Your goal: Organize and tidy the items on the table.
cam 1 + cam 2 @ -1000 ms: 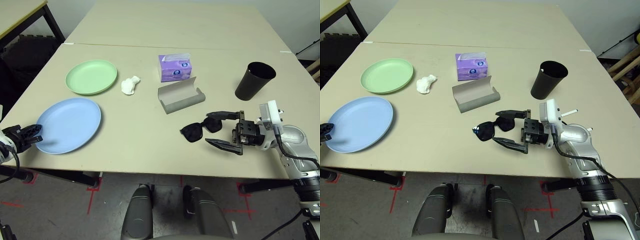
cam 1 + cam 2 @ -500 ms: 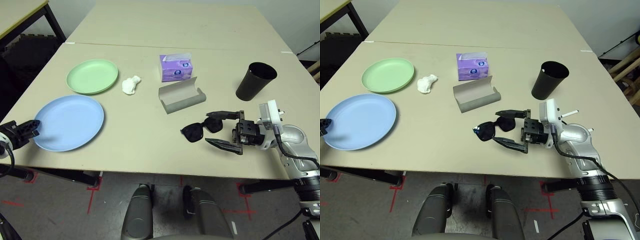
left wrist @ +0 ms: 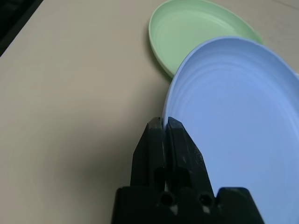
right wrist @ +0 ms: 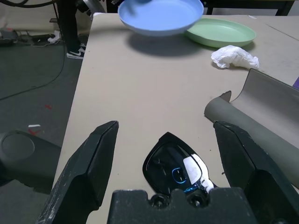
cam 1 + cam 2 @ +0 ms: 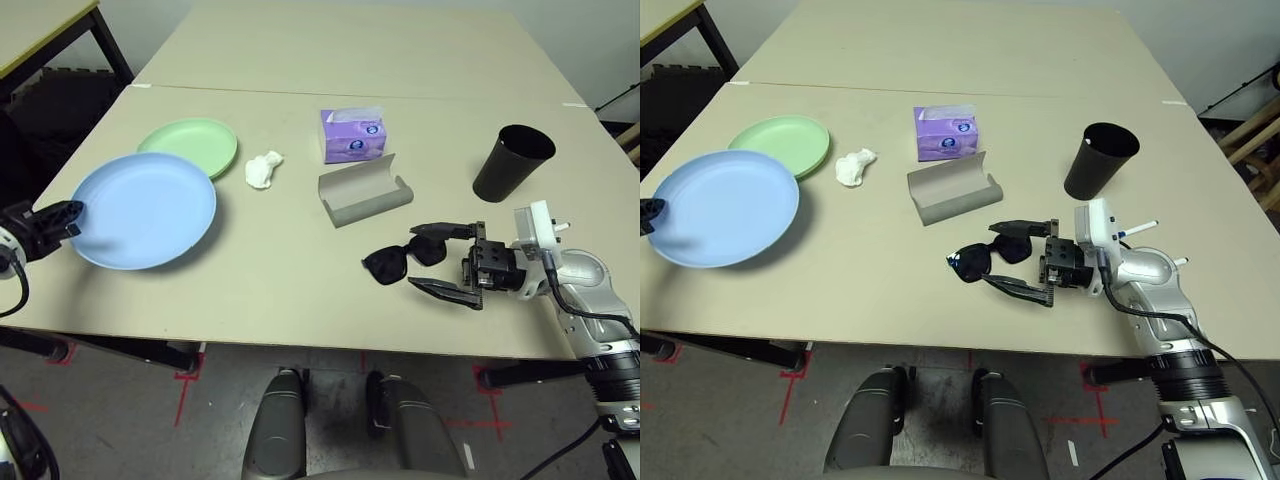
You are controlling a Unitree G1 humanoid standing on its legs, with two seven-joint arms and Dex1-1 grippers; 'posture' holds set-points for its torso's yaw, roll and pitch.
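Black sunglasses lie near the front edge of the table, and they serve as my landmark. Just right of them hangs the right gripper, its jaws spread wide and level, with one lens of the glasses reaching in between the fingers. Well to the left of the sunglasses, the left gripper has its jaws pressed together on the rim of the light blue plate, which is lifted clear of the tabletop and casts a shadow beneath. Just behind the sunglasses sits the grey glasses case, open. Farther back stands the purple tissue box, with the crumpled white tissue and the pale green plate off to the left, the blue plate overlapping the green one's near edge. Back and right of the sunglasses stands the tall black cup.
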